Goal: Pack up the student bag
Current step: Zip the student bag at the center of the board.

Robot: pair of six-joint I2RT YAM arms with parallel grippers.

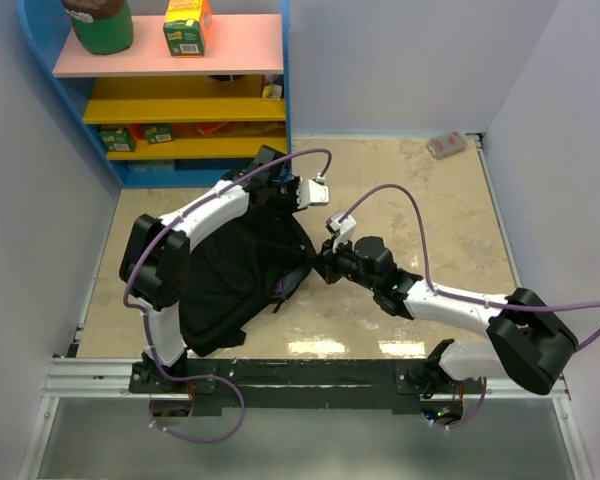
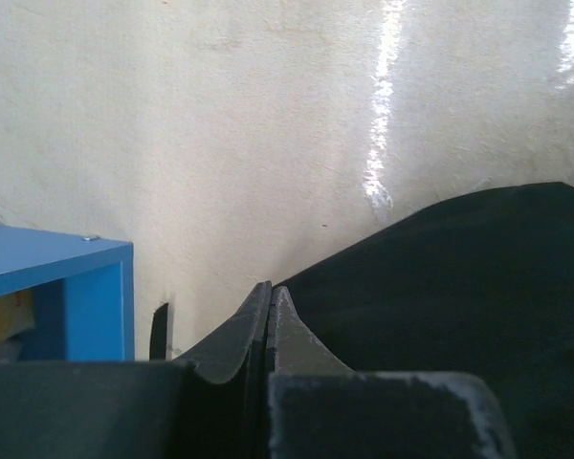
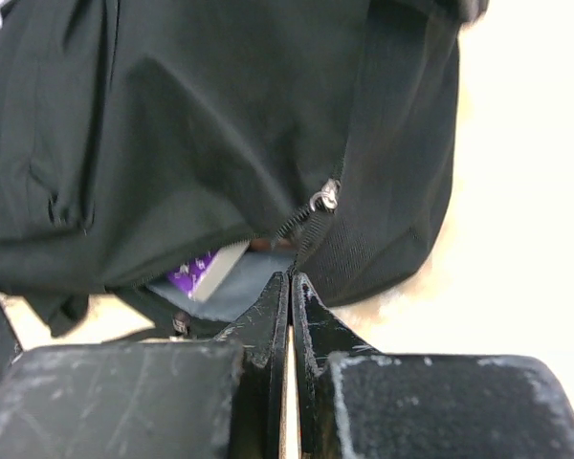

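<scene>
Left fingers point(image 2: 237, 349): pressed flat together, tips meeting at the edge of black fabric. I cannot tell whether any cloth is pinched between them.

Right fingers point(image 3: 260, 320): closed to a hairline slit, tips right up against the zip line. I see the bag's fabric edge caught in the slit.

Student bag point(image 1: 240, 275): large, black, soft, lying slumped on the surface point(image 1: 420, 200) toward the left side, between the two arms. From the overhead camera I place the left fingers at its far end and the right fingers at its right edge.

Zip pull point(image 3: 325, 198): small, metal, just above the right fingertips. The zip is parted below and to the left of it.

Purple-covered item point(image 3: 199, 273): inside the parted opening, only a corner showing.

Shelf unit point(image 1: 285, 100): blue frame with pink and yellow boards, at the far left corner, just beyond the bag.

Green container point(image 1: 100, 25) and yellow-green carton point(image 1: 187, 27): side by side on the pink top board.

Small pale object point(image 1: 446, 145): far right of the surface, well apart from the bag. I cannot make out what it is.
</scene>
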